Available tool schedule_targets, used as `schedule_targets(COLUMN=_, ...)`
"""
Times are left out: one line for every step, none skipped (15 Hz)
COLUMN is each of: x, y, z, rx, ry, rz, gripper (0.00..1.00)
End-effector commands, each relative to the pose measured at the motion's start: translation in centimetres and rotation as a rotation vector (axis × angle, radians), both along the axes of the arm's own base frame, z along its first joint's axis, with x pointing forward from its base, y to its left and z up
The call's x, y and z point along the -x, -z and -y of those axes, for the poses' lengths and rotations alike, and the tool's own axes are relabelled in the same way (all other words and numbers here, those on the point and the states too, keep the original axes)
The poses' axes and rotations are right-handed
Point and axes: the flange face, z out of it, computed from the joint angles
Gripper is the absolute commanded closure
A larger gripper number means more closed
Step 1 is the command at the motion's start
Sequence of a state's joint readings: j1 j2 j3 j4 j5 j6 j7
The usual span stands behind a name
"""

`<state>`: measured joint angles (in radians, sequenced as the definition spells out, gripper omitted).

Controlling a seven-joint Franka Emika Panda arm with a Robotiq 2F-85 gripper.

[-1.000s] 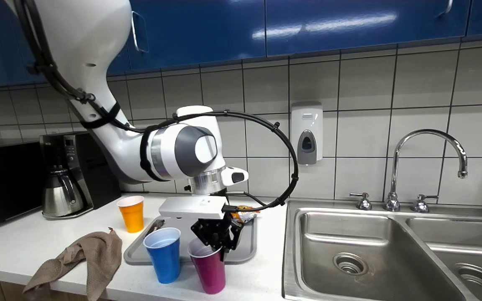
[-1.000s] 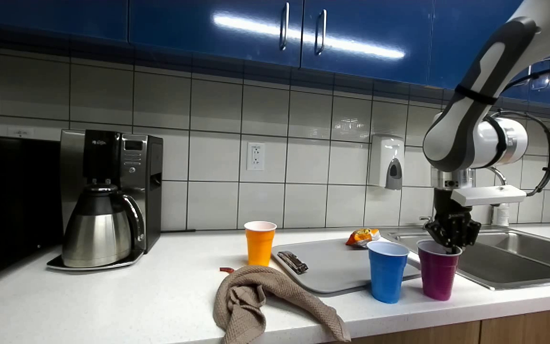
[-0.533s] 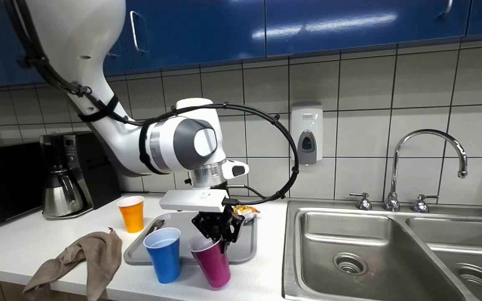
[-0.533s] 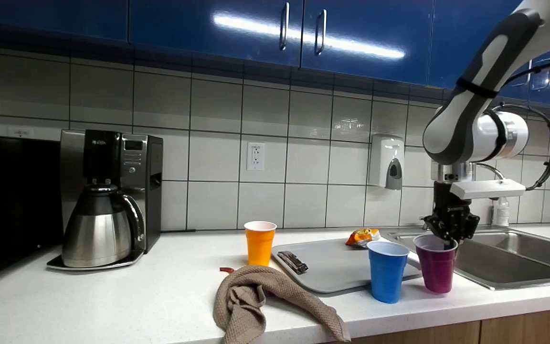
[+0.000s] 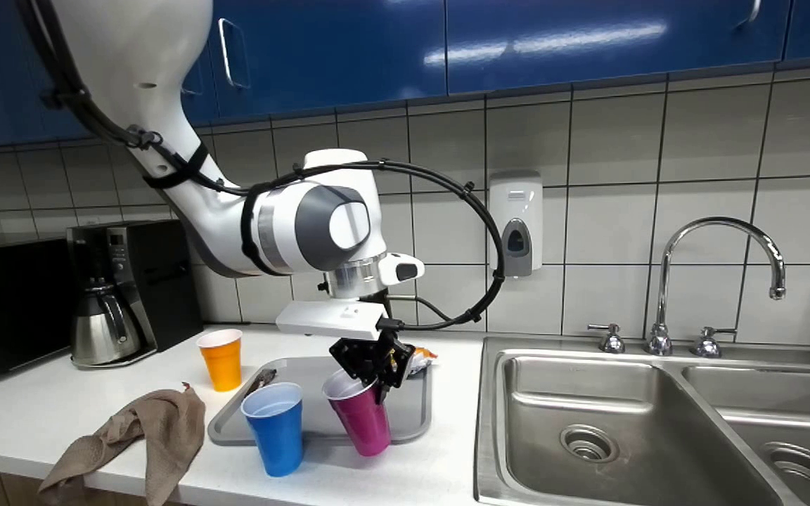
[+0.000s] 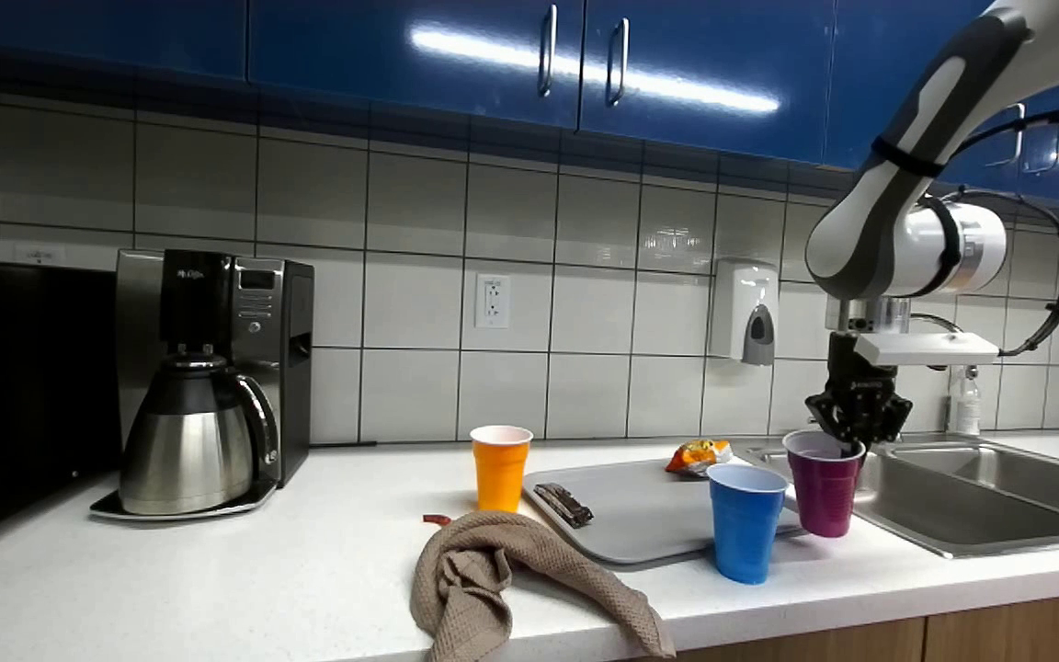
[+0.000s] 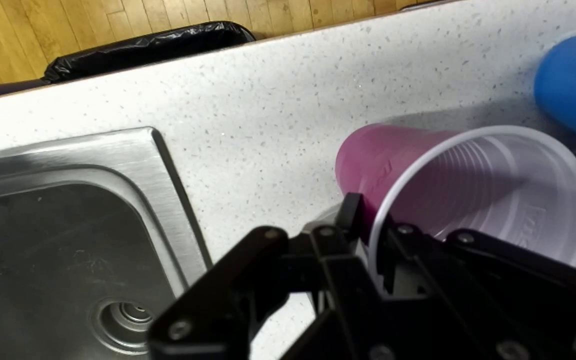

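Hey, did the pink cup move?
Yes. In both exterior views, the pink cup has moved up the picture, compared with the sink, which hasn't moved.

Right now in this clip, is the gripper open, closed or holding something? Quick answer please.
Gripper: closed, holding the purple cup by its rim, with the cup tilted.
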<state>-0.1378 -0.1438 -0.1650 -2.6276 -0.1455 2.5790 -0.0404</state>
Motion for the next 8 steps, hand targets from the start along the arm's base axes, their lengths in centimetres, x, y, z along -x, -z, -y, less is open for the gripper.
schedule_targets(x=-1.3, y=-1.8, z=-0.1, rx=-0.03, ry=0.007, rz=0.02, gripper=0.98)
schedule_targets(x=-1.7, y=-2.0, z=-0.2, rx=-0.035, ry=0.013, rz=0.028, gripper=0.98)
schedule_targets(x=-2.0, y=-2.2, z=-0.3, rx=-0.039, ry=0.017, rz=0.036, gripper=0.98)
schedule_targets(x=-2.4, y=-2.2, z=-0.4, rx=-0.041, ry=0.022, rz=0.043, gripper=0.98)
schedule_targets(x=-2.8, y=-2.3, z=-0.6, rx=-0.045, ry=0.024, rz=0.049, gripper=0.98)
schedule_targets(x=-3.2, y=-2.3, z=-0.8, rx=-0.049, ry=0.029, rz=0.052, gripper=0.98)
schedule_targets(x=-3.7, y=-2.3, z=-1.0, rx=-0.052, ry=0.037, rz=0.055, gripper=0.98)
schedule_targets(x=-4.2, y=-2.2, z=-1.1, rx=-0.058, ry=0.038, rz=0.056, gripper=0.98)
